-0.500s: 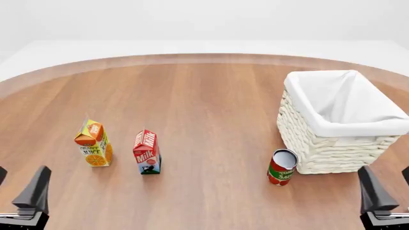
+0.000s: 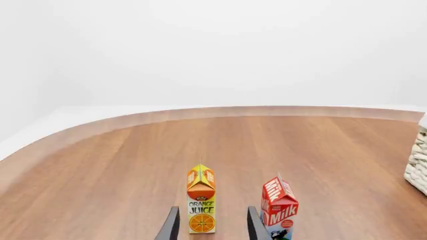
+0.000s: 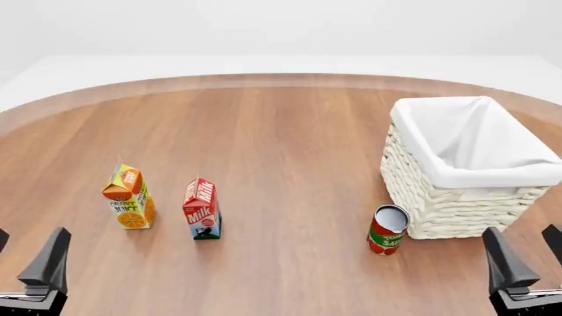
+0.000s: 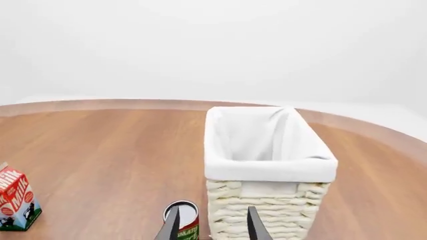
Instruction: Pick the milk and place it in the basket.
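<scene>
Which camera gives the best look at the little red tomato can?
The front view: the tomato can stands whole beside the basket. The right wrist view shows only its top, partly behind a finger. The left wrist view misses it.

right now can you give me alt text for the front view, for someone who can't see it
A milk carton stands upright on a wooden table, beside an orange juice carton to its left. At right sits a white lined basket with a tomato sauce can before it.

Left pincer (image 3: 26,258), right pincer (image 3: 525,253): matte black, tapered flat fingers; pale grey housings
</scene>
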